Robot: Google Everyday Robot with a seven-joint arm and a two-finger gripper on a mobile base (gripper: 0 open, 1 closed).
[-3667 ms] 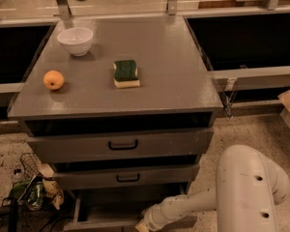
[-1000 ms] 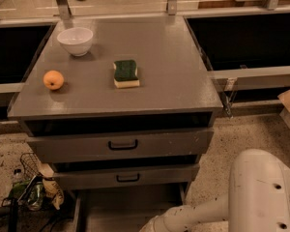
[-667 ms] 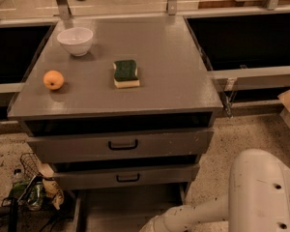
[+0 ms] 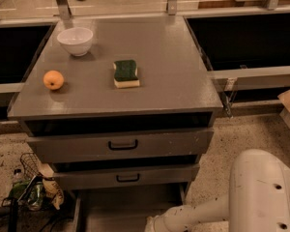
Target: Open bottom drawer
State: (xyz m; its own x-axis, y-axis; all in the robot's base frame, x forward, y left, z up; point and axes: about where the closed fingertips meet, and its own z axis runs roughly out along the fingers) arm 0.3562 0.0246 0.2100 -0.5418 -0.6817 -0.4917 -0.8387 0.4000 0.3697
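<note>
Grey bottom drawer [image 4: 125, 207] lies pulled out, gripper [image 4: 151, 224] low over it.

Grey worktop [image 4: 174, 57], white bowl [image 4: 75, 40], orange fruit [image 4: 53, 79], green-over-yellow sponge [image 4: 125, 73]. The bottom drawer [image 4: 128, 204] is grey, the handles [image 4: 123, 145] above black. White arm [image 4: 198, 214]; its claw sits below view, by that drawer.

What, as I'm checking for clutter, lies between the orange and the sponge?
Nothing: bare grey cabinet top between orange and sponge, in the camera view. The gripper is low, at the bottom drawer.
</note>
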